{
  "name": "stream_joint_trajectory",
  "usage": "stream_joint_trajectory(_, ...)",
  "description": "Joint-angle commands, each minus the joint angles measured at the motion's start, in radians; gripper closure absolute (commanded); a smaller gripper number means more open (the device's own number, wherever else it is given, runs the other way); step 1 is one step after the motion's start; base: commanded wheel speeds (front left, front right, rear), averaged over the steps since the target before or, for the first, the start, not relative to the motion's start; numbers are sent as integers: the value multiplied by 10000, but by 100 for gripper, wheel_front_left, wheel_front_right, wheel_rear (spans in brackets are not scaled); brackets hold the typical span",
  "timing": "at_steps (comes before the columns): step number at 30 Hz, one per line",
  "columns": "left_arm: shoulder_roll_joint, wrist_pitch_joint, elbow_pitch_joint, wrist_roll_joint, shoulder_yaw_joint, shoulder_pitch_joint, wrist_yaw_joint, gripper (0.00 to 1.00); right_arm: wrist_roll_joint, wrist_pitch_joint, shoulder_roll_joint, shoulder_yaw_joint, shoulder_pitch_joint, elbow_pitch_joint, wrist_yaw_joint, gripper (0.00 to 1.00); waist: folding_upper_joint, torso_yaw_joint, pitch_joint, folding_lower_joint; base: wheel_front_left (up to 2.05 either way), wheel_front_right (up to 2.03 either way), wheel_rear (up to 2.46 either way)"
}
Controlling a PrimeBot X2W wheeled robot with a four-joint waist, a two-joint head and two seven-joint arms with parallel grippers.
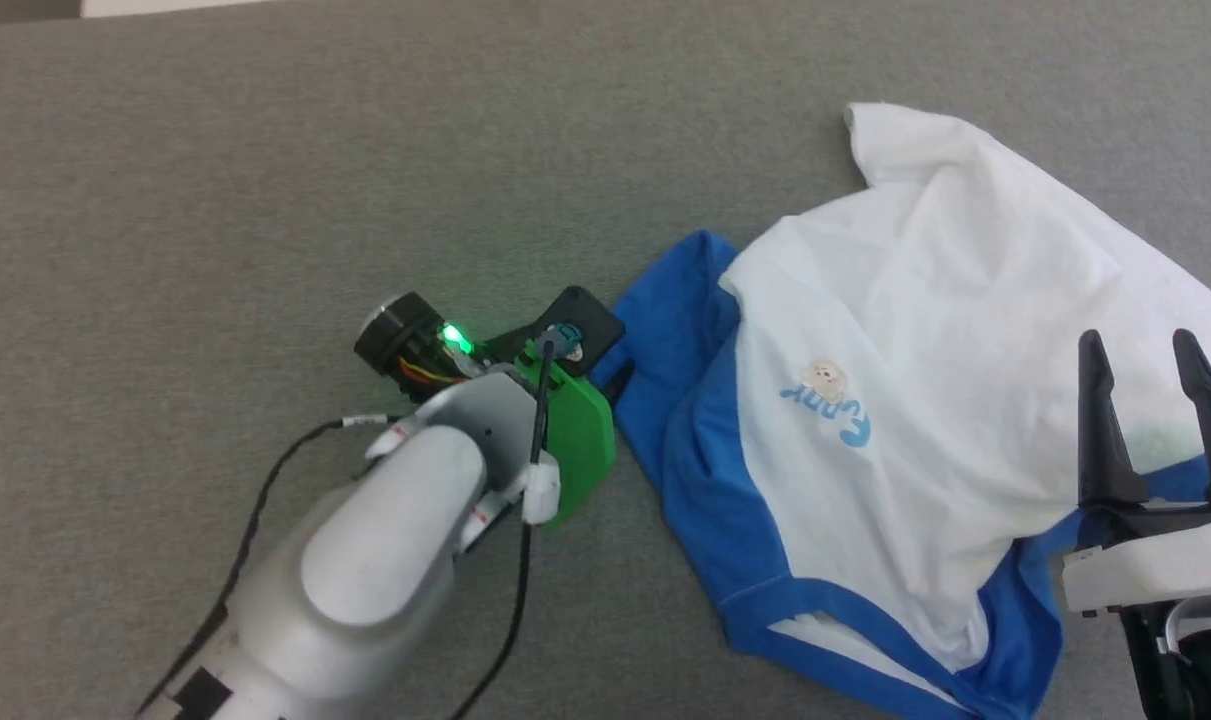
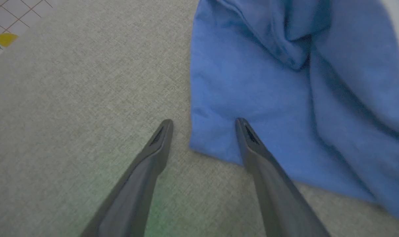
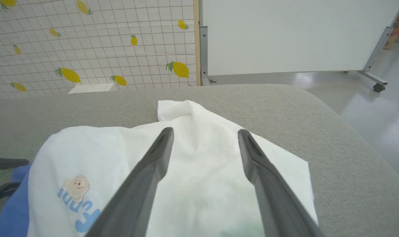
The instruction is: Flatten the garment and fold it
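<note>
The left gripper (image 2: pixel 204 122) is open and empty, low over the grey fabric-covered desk (image 1: pixel 265 180). Its left finger is over bare fabric and its right finger is over the edge of the blue sleeve (image 2: pixel 252 82), whose corner lies in the gap between them; I cannot tell whether either finger touches. The garment (image 1: pixel 945 330) lies crumpled on the desk, stretching from just ahead of this gripper across to the right one, white body uppermost and blue cloth bunched along its near side. Its tan bear mark (image 3: pixel 75 186) and light-blue lettering sit left of the right gripper (image 3: pixel 205 131). That gripper is also spread wide and holds nothing, poised over the white cloth with its fingers pointing toward the shirt's far corner.
</note>
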Motion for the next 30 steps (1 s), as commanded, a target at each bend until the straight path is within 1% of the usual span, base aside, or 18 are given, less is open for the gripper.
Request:
stream_joint_trajectory(1,117,143,290,-32,-102,-224,-36,4,97,-110,14,5,-202,51,-15,0,0,-406,374,0,0,0,0)
stream_joint_trajectory(2,132,134,405,-73,-129,-265,-37,55,124,-137,14,-3,-208,83,-15,0,0,-434,388,0,0,0,0)
stream_joint_trajectory(3,137,98,518,-149,-142,-278,-37,100,149,-169,14,-18,-207,120,-15,0,0,-456,393,0,0,0,0)
stream_joint_trajectory(7,43,-177,586,-661,42,-102,-6,100,195,-257,14,-181,-130,263,-15,0,0,-323,210,0,0,0,0)
stream_joint_trajectory(8,36,-299,507,-762,147,-38,58,100,208,-265,14,-207,-109,298,-15,0,0,-262,123,0,0,0,0)
stream_joint_trajectory(10,38,-617,187,-1024,499,159,331,100,216,-279,14,-245,-73,341,-15,0,0,-91,-80,0,0,0,0)
stream_joint_trajectory(13,248,-1128,-642,-1337,1226,597,1018,100,181,-246,14,-275,1,362,-15,0,0,243,-432,0,0,0,0)
stream_joint_trajectory(17,838,-1508,-2231,-1877,2446,1678,2028,100,110,-120,14,-306,111,326,-15,0,0,718,-815,0,0,0,0)
stream_joint_trajectory(19,1224,-1551,-3102,-2169,3112,2472,2550,100,70,-38,14,-333,189,294,-15,0,0,953,-943,0,0,0,0)
stream_joint_trajectory(22,1770,-1579,-4477,-2540,4191,4018,3469,100,39,92,14,-362,300,231,-15,0,0,1262,-1064,0,0,0,0)
stream_joint_trajectory(24,1881,-1727,-5202,-2868,4951,5103,4070,100,18,156,14,-418,357,175,-15,0,0,1444,-1095,0,0,0,0)
stream_joint_trajectory(26,1936,-1854,-5648,-3093,5573,6204,4574,100,-19,239,14,-440,431,136,-15,0,0,1622,-1133,0,0,0,0)
stream_joint_trajectory(28,1937,-2035,-5845,-3315,6145,7168,4928,100,-42,308,14,-458,488,96,-15,0,0,1767,-1141,0,0,0,0)
stream_joint_trajectory(30,2045,-2155,-5794,-3262,6394,7901,5111,100,-75,371,14,-490,539,76,-15,0,0,1915,-1164,0,0,0,0)
